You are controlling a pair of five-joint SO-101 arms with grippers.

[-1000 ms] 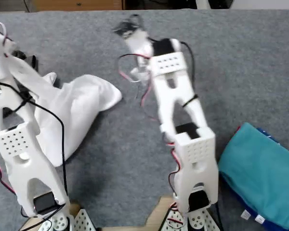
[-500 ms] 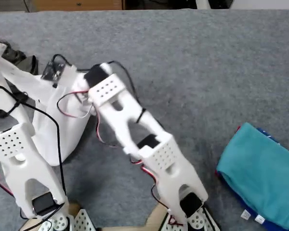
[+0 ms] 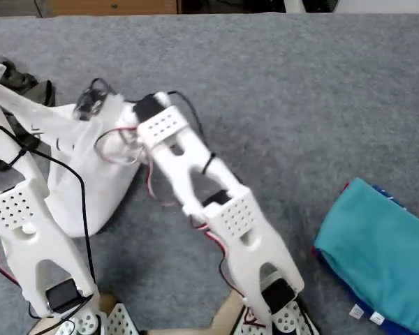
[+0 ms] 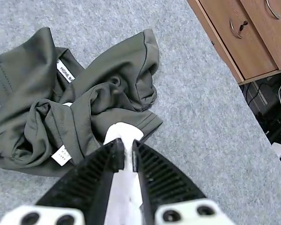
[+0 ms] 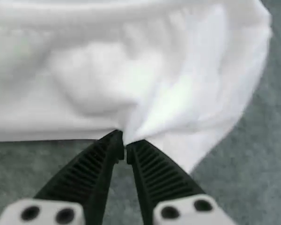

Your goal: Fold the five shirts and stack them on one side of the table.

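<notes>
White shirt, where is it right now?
The white shirt is on the left side of the high view, pinched by the left gripper and the right gripper, with the crumpled dark green shirt just beyond it.

White neck label (image 4: 65, 71) and smaller tag (image 4: 61, 155) on the olive shirt (image 4: 113, 60) carry small, only partly legible print

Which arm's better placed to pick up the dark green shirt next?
Left. The left gripper hangs right over the dark green shirt, though shut on the white shirt; the right gripper pinches the white shirt farther off.
</notes>
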